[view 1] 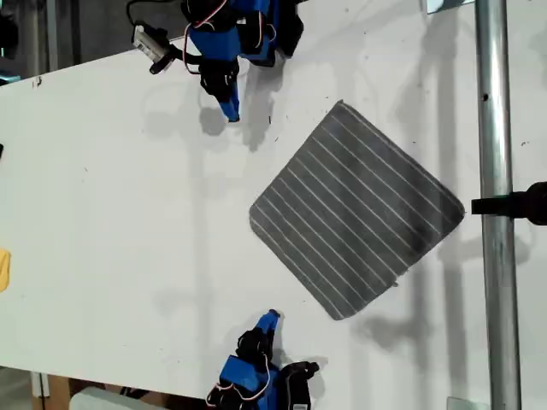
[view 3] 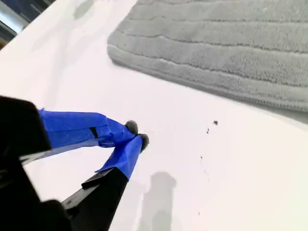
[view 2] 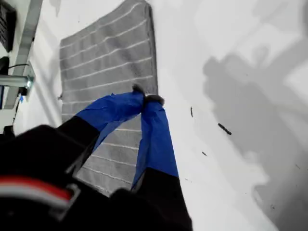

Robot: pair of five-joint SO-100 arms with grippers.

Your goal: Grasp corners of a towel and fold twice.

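The towel [view 1: 359,209] lies flat and unfolded on the white table, turned like a diamond, dark grey with thin white stripes. Its corners point to the exterior view's top [view 1: 342,105], left [view 1: 254,218], bottom [view 1: 342,315] and right [view 1: 461,209]. My first gripper [view 1: 232,115] [view 2: 146,95] hangs at the exterior view's top, shut and empty, apart from the towel [view 2: 106,53]. My second gripper [view 1: 272,317] [view 3: 137,134] is at the exterior view's bottom, shut on nothing, a short way off the towel's [view 3: 231,38] near striped edge.
A metal pole [view 1: 491,171] crosses the table beyond the towel on the exterior view's right, with a black clamp [view 1: 523,203] on it. A yellow object [view 1: 4,269] shows at the exterior view's left edge. Small dark specks [view 2: 224,128] mark the table near my first gripper.
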